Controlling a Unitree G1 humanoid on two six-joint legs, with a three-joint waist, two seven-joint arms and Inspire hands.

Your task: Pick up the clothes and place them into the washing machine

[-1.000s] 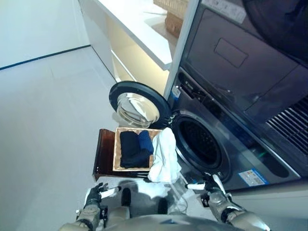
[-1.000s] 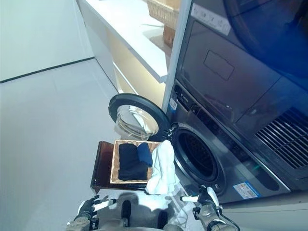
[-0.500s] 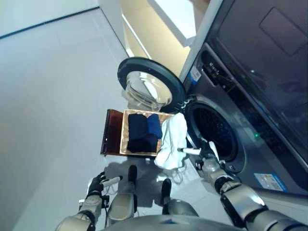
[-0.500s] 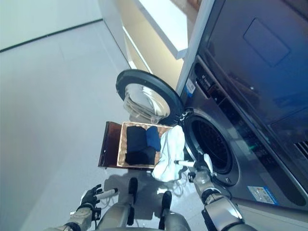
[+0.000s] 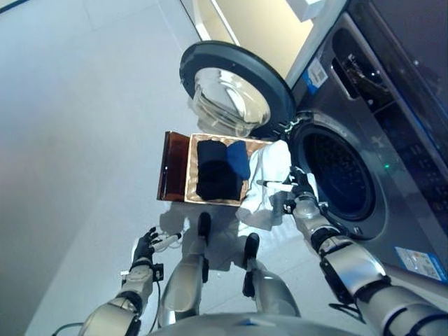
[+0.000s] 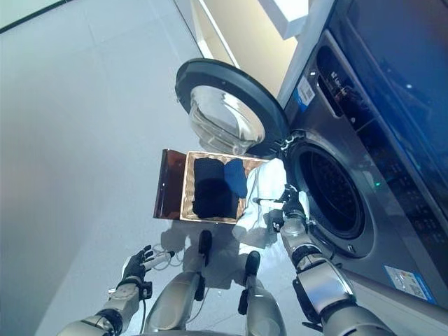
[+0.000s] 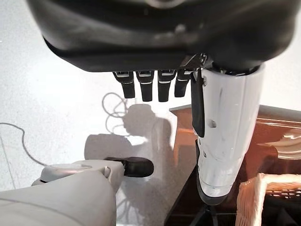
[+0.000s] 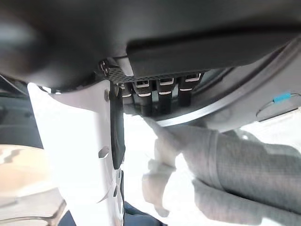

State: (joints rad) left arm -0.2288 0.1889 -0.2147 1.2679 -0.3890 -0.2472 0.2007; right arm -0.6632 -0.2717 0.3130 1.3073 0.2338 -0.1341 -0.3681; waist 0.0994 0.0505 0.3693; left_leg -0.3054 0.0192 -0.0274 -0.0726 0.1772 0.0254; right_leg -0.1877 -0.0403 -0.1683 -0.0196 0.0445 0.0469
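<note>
a pale grey, smooth tiled floor (image 5: 77, 140) fills the left side of the scene and runs up to a dark grey front-loading washing machine (image 5: 392, 189) standing on it at the right. on the floor just beside the machine's open round door (image 5: 234, 91) sits a low dark brown wooden stand (image 5: 172, 166). a light woven wicker basket (image 5: 192, 168) rests on the stand, holding folded dark clothes (image 5: 215, 178) and a blue folded piece (image 5: 238, 159). a white garment (image 5: 264, 185) drapes over the basket's edge nearest the machine and hangs down towards the floor.
</note>
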